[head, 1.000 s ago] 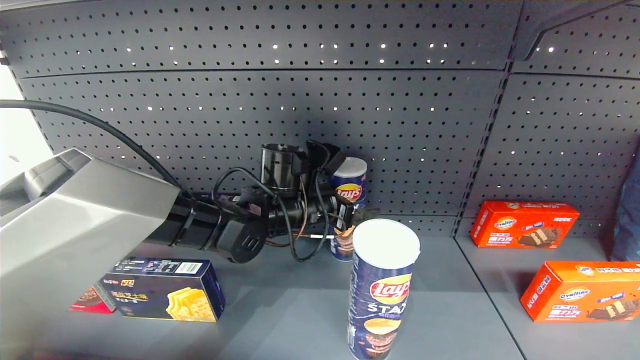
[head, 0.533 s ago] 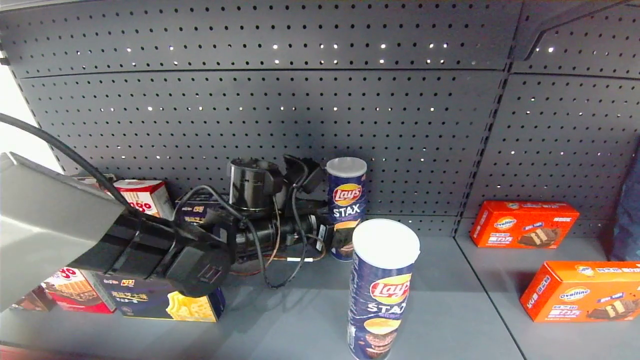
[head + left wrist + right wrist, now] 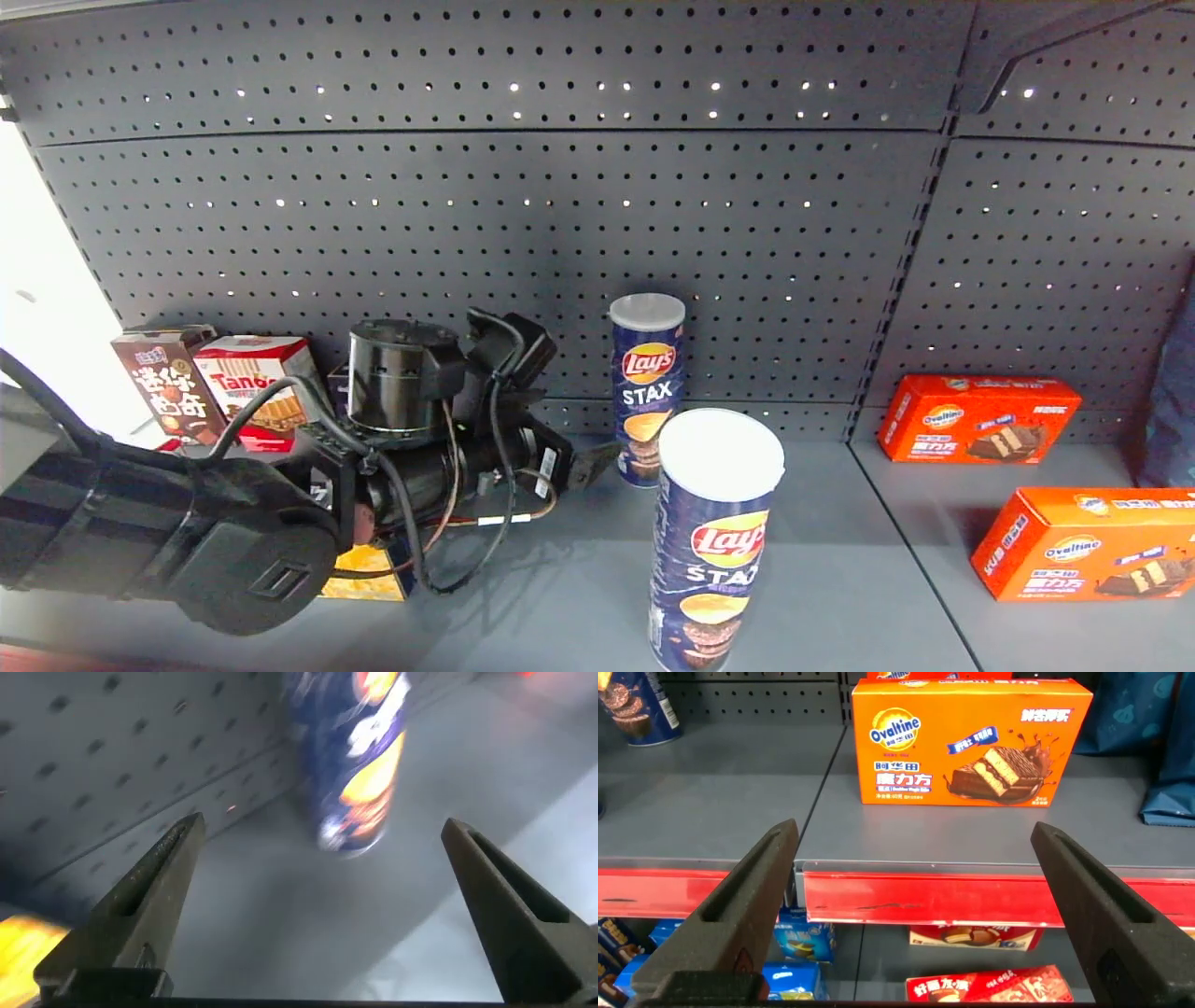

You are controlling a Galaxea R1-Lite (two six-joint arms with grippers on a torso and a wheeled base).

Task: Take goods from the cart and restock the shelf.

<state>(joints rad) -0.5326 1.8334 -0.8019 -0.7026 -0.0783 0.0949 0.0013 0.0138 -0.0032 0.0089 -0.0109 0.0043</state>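
While left tool [image 3: 322, 826] gapes, rear can [image 3: 647, 401] — upright.

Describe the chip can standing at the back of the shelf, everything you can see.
The rear chip can is a tall dark-blue tube, apparently cardboard, with a pale plastic lid, red-and-yellow logo and a chip picture. It stands upright on the grey shelf by the pegboard, behind the nearer can. The open left gripper faces it without touching.

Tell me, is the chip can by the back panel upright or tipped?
Upright. The rear chip can stands on its base on the shelf, lid on top.
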